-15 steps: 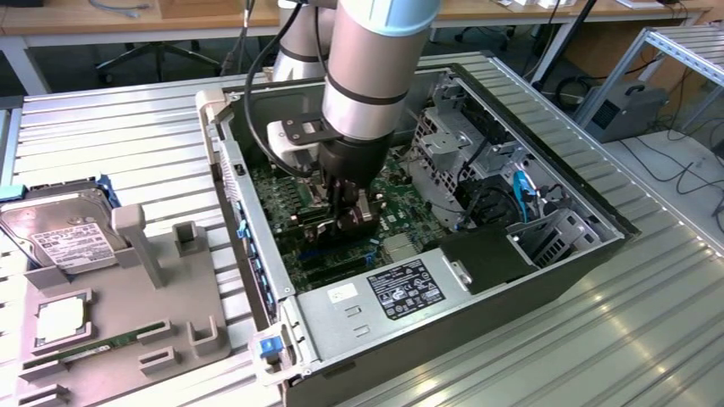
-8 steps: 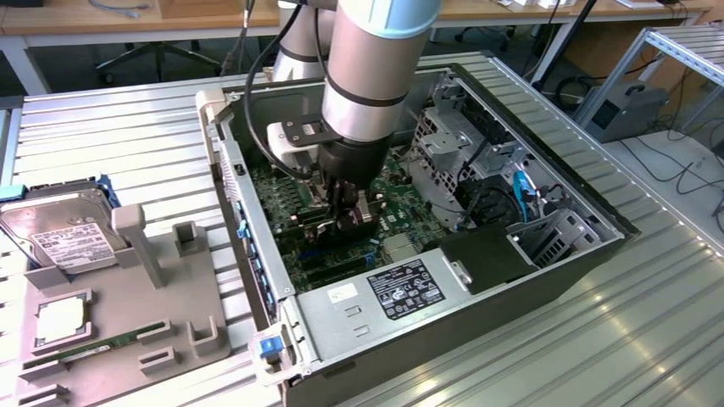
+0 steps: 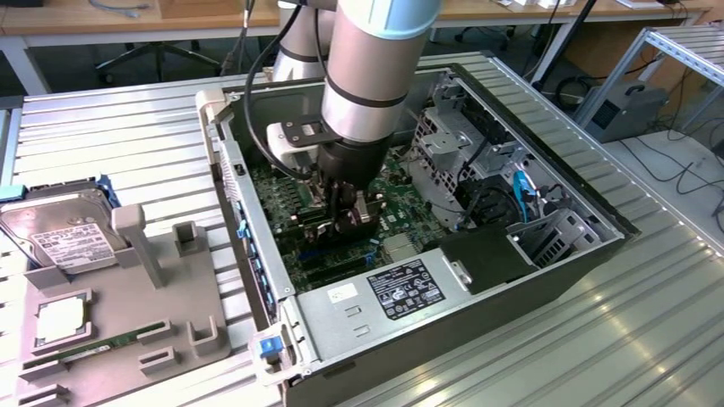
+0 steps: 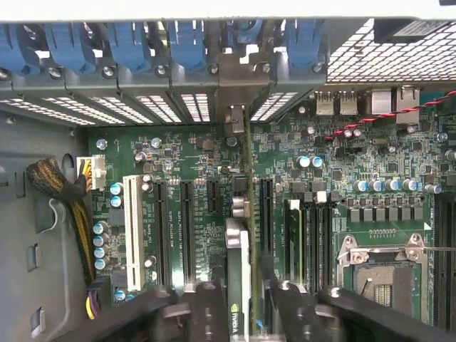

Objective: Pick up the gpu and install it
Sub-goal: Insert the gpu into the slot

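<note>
Black fingers (image 4: 214, 313) of my gripper (image 4: 239, 313) clamp thin green gpu card w/ silver end bracket (image 4: 239, 263) edge-on, directly below me; long axis runs along green motherboard (image 4: 192, 164) slots toward case's rear blue-clipped brackets (image 4: 135, 50).

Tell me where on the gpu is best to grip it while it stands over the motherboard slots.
Probably its upper long edge, from above, fingers on the two flat faces. The gpu stands on edge over the motherboard, its bracket toward the case's rear slots. The gripper already pinches it that way.
</note>
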Controlling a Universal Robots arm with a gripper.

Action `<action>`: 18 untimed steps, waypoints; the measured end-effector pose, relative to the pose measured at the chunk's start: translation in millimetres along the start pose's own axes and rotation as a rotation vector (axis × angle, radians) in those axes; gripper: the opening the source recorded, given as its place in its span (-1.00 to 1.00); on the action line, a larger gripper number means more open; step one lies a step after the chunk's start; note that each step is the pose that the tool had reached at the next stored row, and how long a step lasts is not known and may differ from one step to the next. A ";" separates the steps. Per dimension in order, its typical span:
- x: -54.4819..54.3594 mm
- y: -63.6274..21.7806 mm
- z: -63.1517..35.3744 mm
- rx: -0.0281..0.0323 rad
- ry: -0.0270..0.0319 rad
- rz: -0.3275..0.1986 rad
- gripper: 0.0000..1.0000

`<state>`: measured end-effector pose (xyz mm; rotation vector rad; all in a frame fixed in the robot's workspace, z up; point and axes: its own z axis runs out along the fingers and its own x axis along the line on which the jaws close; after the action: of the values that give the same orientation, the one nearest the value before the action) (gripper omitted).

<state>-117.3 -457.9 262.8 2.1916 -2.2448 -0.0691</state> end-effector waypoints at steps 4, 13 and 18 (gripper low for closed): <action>0.1 -0.1 -0.1 -0.0001 0.0004 0.000 0.04; -0.6 0.7 -23.2 -0.0002 0.0005 0.000 0.16; -1.2 1.4 -44.0 -0.0001 0.0004 0.000 0.16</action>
<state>-117.2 -458.0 306.8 2.1916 -2.2443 -0.0688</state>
